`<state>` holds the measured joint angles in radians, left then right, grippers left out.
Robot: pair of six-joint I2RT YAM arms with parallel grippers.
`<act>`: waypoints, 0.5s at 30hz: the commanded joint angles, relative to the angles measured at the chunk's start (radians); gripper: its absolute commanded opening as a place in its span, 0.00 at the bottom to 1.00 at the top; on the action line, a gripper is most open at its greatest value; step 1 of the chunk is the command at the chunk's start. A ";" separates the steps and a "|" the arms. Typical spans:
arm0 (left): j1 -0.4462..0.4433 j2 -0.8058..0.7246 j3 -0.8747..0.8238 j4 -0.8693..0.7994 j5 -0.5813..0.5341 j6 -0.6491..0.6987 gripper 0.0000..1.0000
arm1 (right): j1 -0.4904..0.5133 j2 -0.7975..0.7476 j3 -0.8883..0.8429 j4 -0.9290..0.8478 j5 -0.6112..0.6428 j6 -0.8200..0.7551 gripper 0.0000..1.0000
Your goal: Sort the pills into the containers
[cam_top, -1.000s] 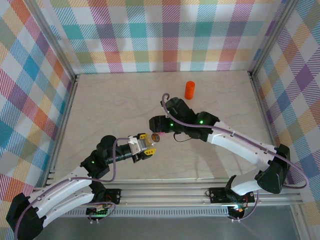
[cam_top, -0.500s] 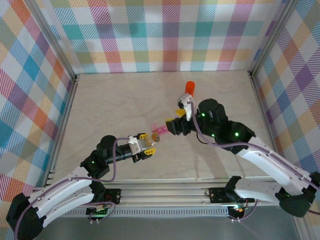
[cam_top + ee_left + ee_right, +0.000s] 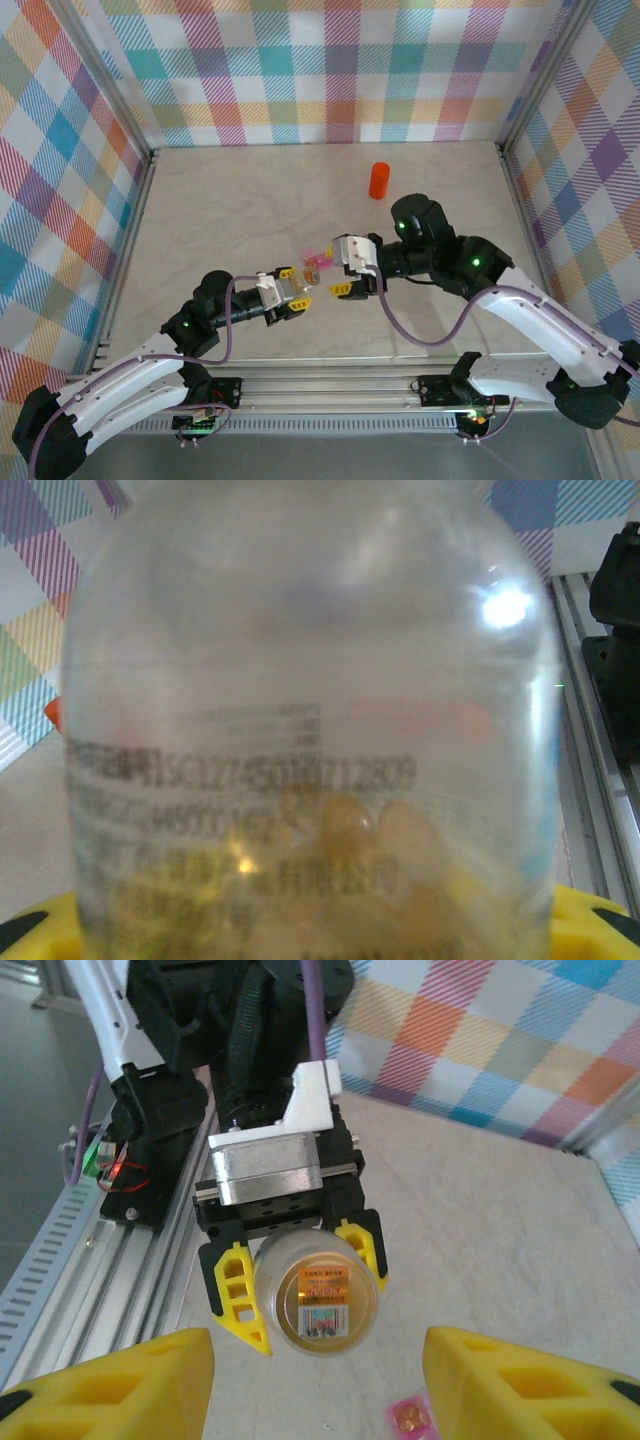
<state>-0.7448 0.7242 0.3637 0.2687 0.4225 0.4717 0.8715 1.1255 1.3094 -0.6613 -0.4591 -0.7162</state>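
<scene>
**Bottle gripped, pill box on the table**

The left gripper (image 3: pixel 300 1285) is clamped on a clear pill bottle (image 3: pixel 322 1305) at mid-frame. The right gripper (image 3: pixel 318 1350) stands apart, with nothing between its fingers. The pink pill box (image 3: pixel 320 252) lies on the table (image 3: pixel 220 220) at centre frame, just above the bottle's end.

The likely trouble is the bottle tipping once uncapped, before its mouth is over the box, which would scatter pills across the table. The right gripper is well clear of the light box.

The left wrist view shows yellowish capsules (image 3: pixel 345 825) inside the bottle. The overhead view cannot resolve them.
</scene>
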 commanded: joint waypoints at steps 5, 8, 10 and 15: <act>-0.005 -0.006 0.028 0.035 0.030 0.022 0.00 | 0.007 0.125 0.120 -0.120 -0.102 -0.154 0.58; -0.005 -0.002 0.029 0.035 0.030 0.024 0.00 | 0.007 0.157 0.151 -0.153 -0.125 -0.174 0.58; -0.005 0.001 0.029 0.036 0.029 0.024 0.00 | 0.008 0.181 0.171 -0.175 -0.126 -0.180 0.57; -0.005 0.008 0.031 0.038 0.033 0.024 0.00 | 0.011 0.223 0.194 -0.203 -0.105 -0.198 0.57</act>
<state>-0.7448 0.7307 0.3637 0.2687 0.4297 0.4877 0.8749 1.3277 1.4689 -0.8097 -0.5323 -0.8711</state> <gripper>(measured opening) 0.508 0.575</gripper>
